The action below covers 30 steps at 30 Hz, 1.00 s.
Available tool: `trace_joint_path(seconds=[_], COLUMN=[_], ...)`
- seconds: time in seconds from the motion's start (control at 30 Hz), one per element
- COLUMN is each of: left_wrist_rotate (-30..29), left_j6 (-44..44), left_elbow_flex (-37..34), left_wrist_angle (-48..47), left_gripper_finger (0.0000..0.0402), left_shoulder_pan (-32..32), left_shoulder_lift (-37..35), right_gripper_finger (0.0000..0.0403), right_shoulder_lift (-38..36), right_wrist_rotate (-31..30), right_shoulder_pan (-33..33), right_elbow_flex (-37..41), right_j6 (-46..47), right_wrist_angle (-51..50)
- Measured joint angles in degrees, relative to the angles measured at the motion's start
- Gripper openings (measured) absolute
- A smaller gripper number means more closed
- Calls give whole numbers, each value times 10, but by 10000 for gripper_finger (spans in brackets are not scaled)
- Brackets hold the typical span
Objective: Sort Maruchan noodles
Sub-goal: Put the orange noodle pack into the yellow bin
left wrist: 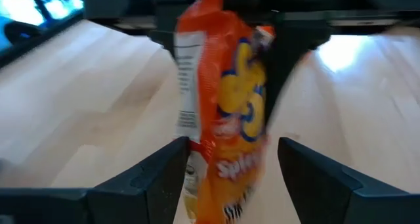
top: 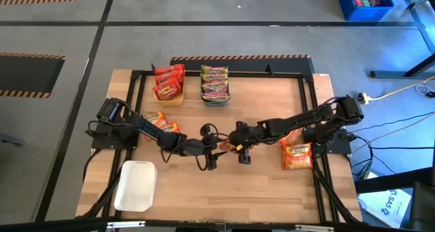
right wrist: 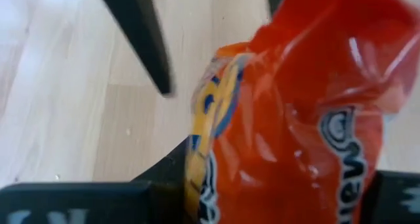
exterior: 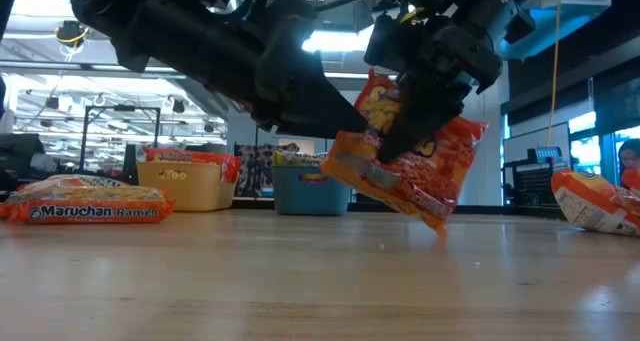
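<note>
At mid-table (top: 272, 181) I've got both arms meeting, w/ the left arm (top: 146, 128) reaching in from the left edge and the right arm (top: 309, 118) from the right edge. White tray (top: 135, 185) sits near the front-left corner. Along the back edge: yellow tray (top: 169, 84) w/ red packets, and just beside it a blue-grey tray (top: 215, 84) w/ green-edged ones. Loose packets: a pair (top: 162, 122) by the left edge under the left arm, another pair (top: 297, 153) near the right edge. Right gripper (exterior: 420, 106) is clamped on an orange packet (exterior: 415, 161), held clear of the wood, tilted, lower corner pointing down; the low view shows a gap under it. Left gripper (left wrist: 230, 168) sits right at that packet, fingers (left wrist: 154, 175) spread wide either side of it, not pinching. In the low view one more Maruchan pack (exterior: 85, 203) lies flat near the left, a further one (exterior: 597, 201) at the right.
</note>
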<state>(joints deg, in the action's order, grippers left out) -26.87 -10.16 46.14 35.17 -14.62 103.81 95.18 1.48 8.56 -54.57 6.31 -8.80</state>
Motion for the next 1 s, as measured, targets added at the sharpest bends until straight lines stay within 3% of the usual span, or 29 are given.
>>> trace_joint_path(seconds=[0.4, 0.63, 0.8, 1.0], left_wrist_rotate=[-20, 111, 116, 114], left_j6=[15, -2, -3, -3], left_elbow_flex=[1, 1, 1, 1], left_wrist_angle=[1, 2, -1, -7], left_gripper_finger=[233, 231, 225, 184], left_shoulder_pan=[2, 25, 26, 25], left_shoulder_lift=[1, 1, 1, 1], right_gripper_finger=[130, 130, 130, 131], right_shoulder_lift=[-1, -1, -1, -1], right_wrist_rotate=[5, 12, 22, 22], right_shoulder_pan=[1, 2, 2, 2], right_elbow_flex=[1, 2, 2, 2], right_j6=[-5, -21, -23, -23], right_wrist_angle=[19, 37, 46, 43])
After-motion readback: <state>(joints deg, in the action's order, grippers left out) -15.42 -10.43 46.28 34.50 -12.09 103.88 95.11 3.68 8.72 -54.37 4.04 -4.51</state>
